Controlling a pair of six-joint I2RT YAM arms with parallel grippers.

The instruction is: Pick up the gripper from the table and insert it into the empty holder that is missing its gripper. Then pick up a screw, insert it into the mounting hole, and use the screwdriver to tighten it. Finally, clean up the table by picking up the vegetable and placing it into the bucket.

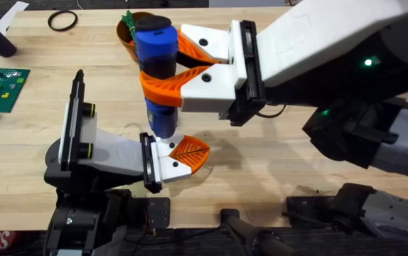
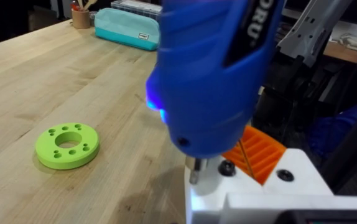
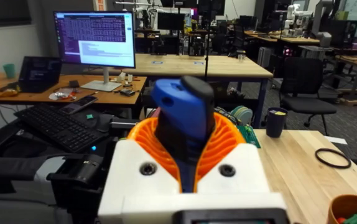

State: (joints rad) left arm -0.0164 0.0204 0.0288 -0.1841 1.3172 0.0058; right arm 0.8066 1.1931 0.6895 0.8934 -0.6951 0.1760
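The screwdriver [image 1: 157, 67], pinched by the right fingers [image 1: 163, 64], is upright with its tip down at the left gripper.

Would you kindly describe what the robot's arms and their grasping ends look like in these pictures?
The right arm has a bulky white shell over black joints, with small green indicator lights. Its right gripper has white wedge-shaped mounts with black screws and black flanges, carrying orange ribbed jaws. The left arm's base is dark with thin exposed wires. Seen from the right wrist, the orange pads are finely ribbed.
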